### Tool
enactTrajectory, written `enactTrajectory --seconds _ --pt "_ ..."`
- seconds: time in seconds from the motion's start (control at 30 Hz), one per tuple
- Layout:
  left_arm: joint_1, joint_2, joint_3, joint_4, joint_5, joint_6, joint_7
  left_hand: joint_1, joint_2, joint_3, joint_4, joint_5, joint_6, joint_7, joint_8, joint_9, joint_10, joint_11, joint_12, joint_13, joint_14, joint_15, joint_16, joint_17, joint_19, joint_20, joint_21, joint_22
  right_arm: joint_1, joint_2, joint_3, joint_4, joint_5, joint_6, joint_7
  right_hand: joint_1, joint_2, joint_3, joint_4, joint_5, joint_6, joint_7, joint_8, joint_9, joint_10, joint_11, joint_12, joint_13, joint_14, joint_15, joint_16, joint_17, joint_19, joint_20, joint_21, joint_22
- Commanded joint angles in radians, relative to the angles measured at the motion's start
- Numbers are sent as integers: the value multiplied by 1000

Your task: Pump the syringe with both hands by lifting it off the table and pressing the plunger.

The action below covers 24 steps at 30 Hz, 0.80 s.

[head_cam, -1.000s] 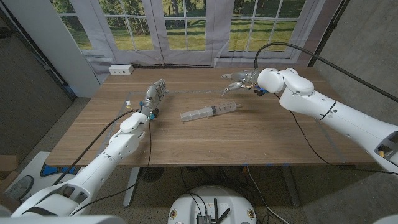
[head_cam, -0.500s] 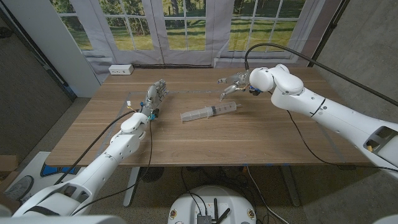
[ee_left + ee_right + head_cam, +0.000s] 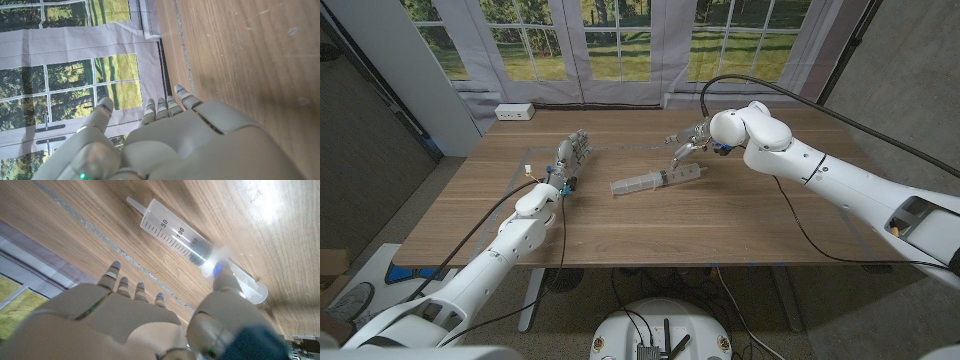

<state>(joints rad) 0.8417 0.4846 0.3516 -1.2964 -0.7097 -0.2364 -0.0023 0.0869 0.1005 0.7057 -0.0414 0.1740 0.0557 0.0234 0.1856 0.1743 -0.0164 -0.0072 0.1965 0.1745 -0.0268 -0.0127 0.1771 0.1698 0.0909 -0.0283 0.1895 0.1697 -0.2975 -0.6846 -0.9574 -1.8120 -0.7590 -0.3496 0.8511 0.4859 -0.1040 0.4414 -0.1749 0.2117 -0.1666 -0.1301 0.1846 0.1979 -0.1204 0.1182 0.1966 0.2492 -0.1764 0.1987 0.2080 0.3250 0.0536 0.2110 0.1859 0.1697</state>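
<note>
I hold right hand (image 3: 686,143) spread by syringe (image 3: 658,178) barrel, ready to grasp; left hand (image 3: 572,152) spread, waiting apart.

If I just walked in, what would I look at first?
Probably the big clear plastic syringe lying in the middle of the wooden table, with printed numbers on its barrel. The right robot hand hovers open by its barrel, not holding it. The left robot hand waits off to the syringe's left, near the far edge by the windows.

White rounded arms, grey hands (image 3: 686,141), black cables; fingertip lights seemingly blue.
</note>
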Motion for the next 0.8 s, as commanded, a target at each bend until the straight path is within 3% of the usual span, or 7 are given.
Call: enactTrajectory --seconds 0.03,0.6,0.8 --pt "5 -5 3 -4 -5 7 -1 -8 73 5 5 1 10 -1 5 4 3 1 3 6 4 1 4 4 7 2 6 3 42 50 -46 68 -31 30 84 10 -2 -1 5 -6 -96 -1 -3 5 -20 7 -2 4 -47 14 -5 -1 -12 1 -2 2" --pt "8 -21 11 4 -17 12 -10 -10 74 9 8 2 17 0 6 4 6 1 3 6 6 1 4 3 11 8 7 3 80 109 -103 162 -80 56 117 28 -1 5 4 -7 -97 -2 10 6 -4 37 14 9 -40 17 3 -1 -16 -1 0 3" --pt "15 -22 12 -2 -20 16 -8 -11 73 10 9 2 18 0 5 5 8 2 3 6 8 1 5 3 11 8 7 3 77 117 -112 175 -91 44 118 37 4 9 5 -6 -96 -3 14 7 14 35 24 11 -30 16 9 -1 -10 -2 3 3"
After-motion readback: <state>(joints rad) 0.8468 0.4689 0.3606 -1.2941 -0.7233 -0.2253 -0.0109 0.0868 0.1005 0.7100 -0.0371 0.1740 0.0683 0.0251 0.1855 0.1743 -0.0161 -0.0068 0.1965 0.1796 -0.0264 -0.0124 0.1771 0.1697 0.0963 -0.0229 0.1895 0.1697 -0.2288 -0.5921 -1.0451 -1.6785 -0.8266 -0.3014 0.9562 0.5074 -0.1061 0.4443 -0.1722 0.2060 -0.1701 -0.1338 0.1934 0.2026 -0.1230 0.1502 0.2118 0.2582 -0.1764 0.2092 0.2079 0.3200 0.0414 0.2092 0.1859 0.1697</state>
